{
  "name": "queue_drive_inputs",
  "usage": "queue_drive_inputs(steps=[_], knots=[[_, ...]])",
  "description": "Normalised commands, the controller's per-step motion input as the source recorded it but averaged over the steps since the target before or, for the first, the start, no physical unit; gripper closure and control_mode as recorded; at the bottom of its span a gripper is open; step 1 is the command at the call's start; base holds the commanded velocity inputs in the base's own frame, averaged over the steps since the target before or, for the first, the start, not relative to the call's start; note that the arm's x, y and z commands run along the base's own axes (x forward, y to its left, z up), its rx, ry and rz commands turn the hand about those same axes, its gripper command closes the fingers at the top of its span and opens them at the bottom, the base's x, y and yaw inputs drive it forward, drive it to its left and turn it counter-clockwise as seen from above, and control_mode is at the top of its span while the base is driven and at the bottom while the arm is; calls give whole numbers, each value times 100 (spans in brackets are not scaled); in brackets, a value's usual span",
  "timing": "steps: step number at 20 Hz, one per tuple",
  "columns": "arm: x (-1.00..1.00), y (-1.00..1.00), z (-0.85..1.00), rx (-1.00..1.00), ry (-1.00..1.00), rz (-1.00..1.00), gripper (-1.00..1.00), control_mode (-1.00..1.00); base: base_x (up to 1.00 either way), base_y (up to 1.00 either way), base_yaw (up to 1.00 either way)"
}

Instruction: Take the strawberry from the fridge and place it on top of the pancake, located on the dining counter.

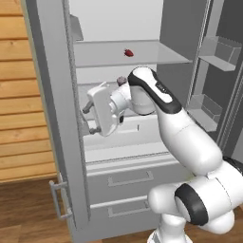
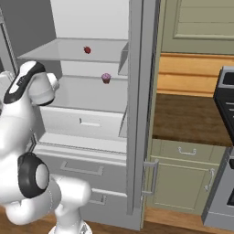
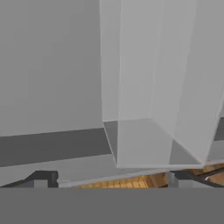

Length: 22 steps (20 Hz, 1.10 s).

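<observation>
The fridge (image 1: pixel 52 95) stands open, its white shelves bare to both base views. On the upper shelf lies the strawberry (image 1: pixel 128 52), a tiny dark-red berry (image 2: pixel 87 50). My gripper (image 1: pixel 89 118) is one shelf lower and to the left of it, pointing towards the fridge's left door. It is open: the fingertips (image 3: pixel 41 179) stand far apart with nothing between them. The hand view looks at the grey inner side of the fridge's left door and a translucent bin. The pancake and the dining counter are out of view.
A pink-purple cupcake (image 2: pixel 106 78) sits on the middle shelf, half hidden by my arm in the left base view. Below are a white crisper and grey drawers (image 1: pixel 128 178). Door bins (image 1: pixel 218 52) hang at the right. A brown countertop (image 2: pixel 192 119) and a stove (image 2: pixel 226 114) flank the fridge.
</observation>
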Motion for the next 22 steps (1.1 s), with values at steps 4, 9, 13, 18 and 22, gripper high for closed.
queue_drive_inputs(steps=[4,9,13,18,22], knots=[[-1,78,0,0,-11,-11,-100,-100,0,0,0],[0,48,0,0,-13,-5,-100,-100,0,0,0],[0,-1,0,-4,-3,-5,-100,-100,0,0,0],[0,-65,8,-8,0,-16,-100,-100,0,0,0],[0,-89,1,-27,-1,-21,-100,-100,0,0,0]])
